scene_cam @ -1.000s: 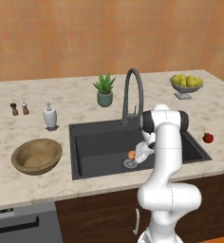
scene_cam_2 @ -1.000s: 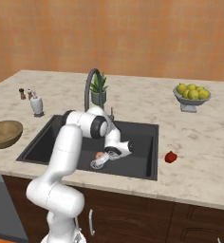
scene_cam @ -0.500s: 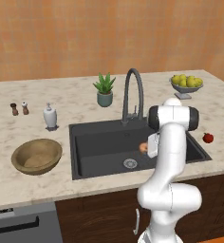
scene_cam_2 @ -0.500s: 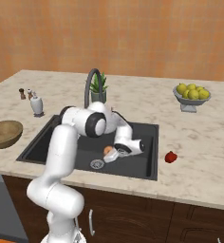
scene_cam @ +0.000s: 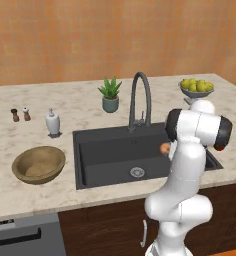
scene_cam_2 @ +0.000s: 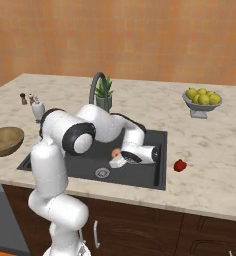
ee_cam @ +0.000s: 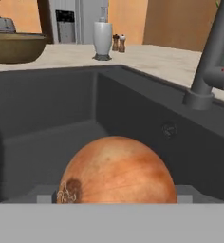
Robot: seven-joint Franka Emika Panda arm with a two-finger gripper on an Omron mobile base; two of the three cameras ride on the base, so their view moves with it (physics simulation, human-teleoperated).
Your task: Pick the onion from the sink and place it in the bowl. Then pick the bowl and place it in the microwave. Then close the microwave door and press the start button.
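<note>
The orange-tan onion [scene_cam: 164, 147] [scene_cam_2: 116, 152] [ee_cam: 116, 173] hangs over the right part of the black sink [scene_cam: 115, 155] [scene_cam_2: 146, 173] [ee_cam: 47, 104], above its floor. My gripper [scene_cam_2: 121, 158] [ee_cam: 115, 194] is shut on it, and the onion sits close between the fingers in the hand view. In the left base view my own arm hides most of the hand. The wooden bowl [scene_cam: 38, 164] [scene_cam_2: 4, 140] [ee_cam: 14, 47] stands empty on the counter left of the sink. The microwave and its door are out of view.
The arched faucet [scene_cam: 140, 100] [scene_cam_2: 96, 85] [ee_cam: 213, 57] rises behind the sink. A soap dispenser [scene_cam: 52, 122], two shakers [scene_cam: 20, 114] and a potted plant [scene_cam: 110, 95] stand on the counter. A grey fruit bowl [scene_cam_2: 202, 100] and a small red fruit [scene_cam_2: 179, 165] lie to the right.
The gripper has swung from the drain toward the sink's right side and risen a little. The onion has travelled with it.
</note>
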